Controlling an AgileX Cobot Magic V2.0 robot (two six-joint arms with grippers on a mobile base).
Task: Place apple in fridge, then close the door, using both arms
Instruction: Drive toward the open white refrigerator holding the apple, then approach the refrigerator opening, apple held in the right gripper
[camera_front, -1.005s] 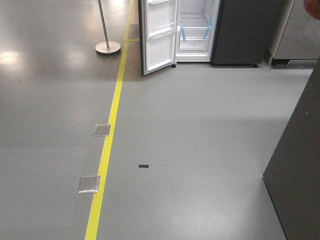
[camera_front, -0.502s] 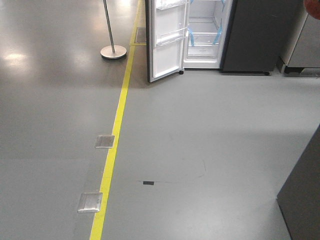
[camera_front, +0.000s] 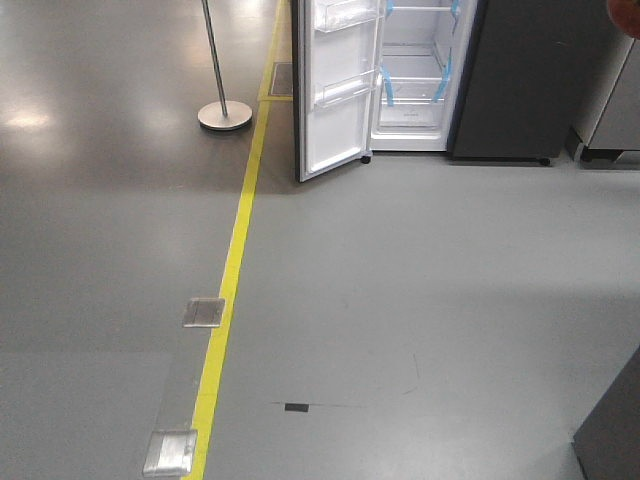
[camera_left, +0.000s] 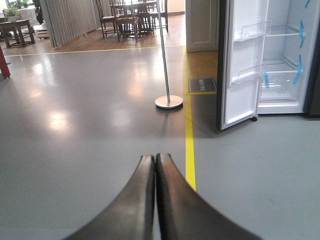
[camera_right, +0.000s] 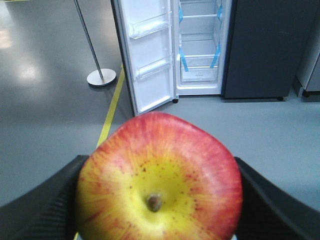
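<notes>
Over on my left side, the left gripper (camera_left: 154, 159) is pinched shut on nothing, smooth black fingers (camera_left: 145, 190) tip to tip, free for the door (camera_front: 335, 140) I reckon. Ahead, that door hangs wide open, white liner, clear bins (camera_front: 348, 92), fridge (camera_front: 510, 80) well off. My right gripper (camera_right: 159, 200) clamps the apple (camera_right: 160, 165), glossy red-yellow, between what look like ribbed pads (camera_right: 45, 205).

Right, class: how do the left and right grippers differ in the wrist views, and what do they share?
The left gripper is empty; the right gripper holds the apple. The left's fingers press together; the right's sit apart, either side of the apple. Both have dark fingers and point towards the open fridge.
</notes>
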